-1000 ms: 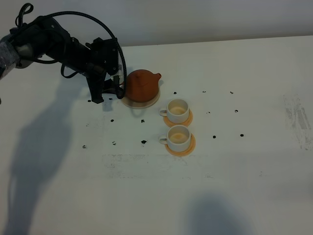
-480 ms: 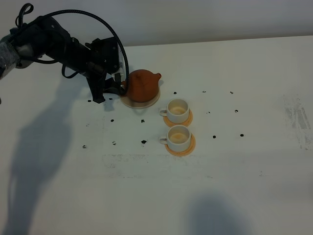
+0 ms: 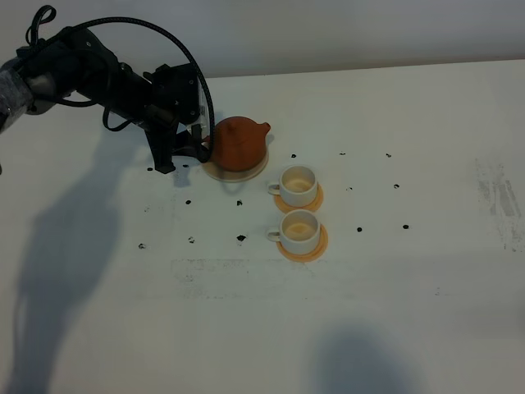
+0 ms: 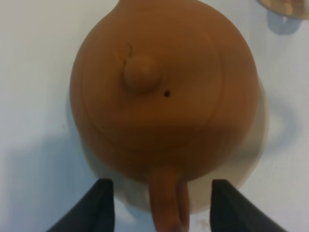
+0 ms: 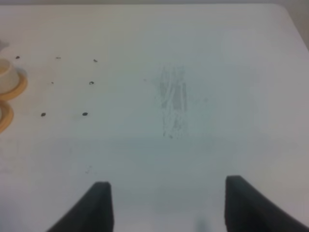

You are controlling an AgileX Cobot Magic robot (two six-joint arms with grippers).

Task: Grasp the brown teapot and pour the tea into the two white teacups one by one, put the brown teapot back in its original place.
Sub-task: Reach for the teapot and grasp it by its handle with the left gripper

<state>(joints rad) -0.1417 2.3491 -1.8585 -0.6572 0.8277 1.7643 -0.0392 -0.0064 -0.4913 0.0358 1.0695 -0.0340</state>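
The brown teapot [image 3: 239,143] stands on the beige disc coaster [image 3: 247,173], spout to the right. My left gripper [image 3: 197,144] is at its handle side. In the left wrist view the teapot [image 4: 161,87] fills the frame with its loop handle [image 4: 167,200] between my open fingers [image 4: 98,209]; they do not touch it. The coaster's rim [image 4: 253,162] shows beside it. The two white teacups [image 3: 299,185] [image 3: 299,231] stand on orange coasters to the teapot's right front. My right gripper [image 5: 169,208] is open and empty over bare table.
Small dark marks [image 3: 241,238] dot the white table [image 3: 394,312]. A scuffed grey patch [image 5: 174,99] lies below the right gripper. Parts of both cups and their orange coasters [image 5: 18,87] show at the side of the right wrist view.
My left gripper has closed slightly at the teapot's handle. The teapot and cups have stayed in place.
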